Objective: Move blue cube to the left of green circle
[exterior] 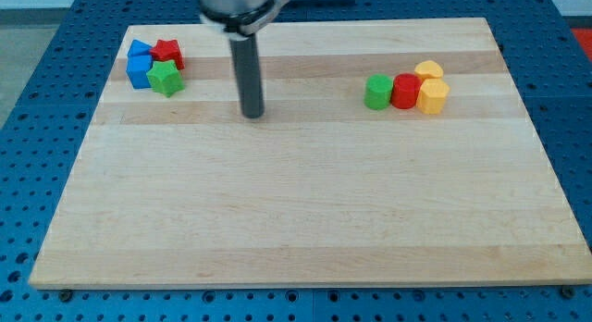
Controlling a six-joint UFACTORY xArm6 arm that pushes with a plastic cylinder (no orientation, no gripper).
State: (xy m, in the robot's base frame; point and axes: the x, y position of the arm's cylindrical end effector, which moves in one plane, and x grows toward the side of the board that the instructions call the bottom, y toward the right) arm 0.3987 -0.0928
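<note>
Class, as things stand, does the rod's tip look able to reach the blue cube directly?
Probably not directly. My tip stands to the view's right of the cluster, and the green star and red block lie between it and the blue cube.

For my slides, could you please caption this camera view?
My tip rests between blue cube and green circle on wooden board.
</note>
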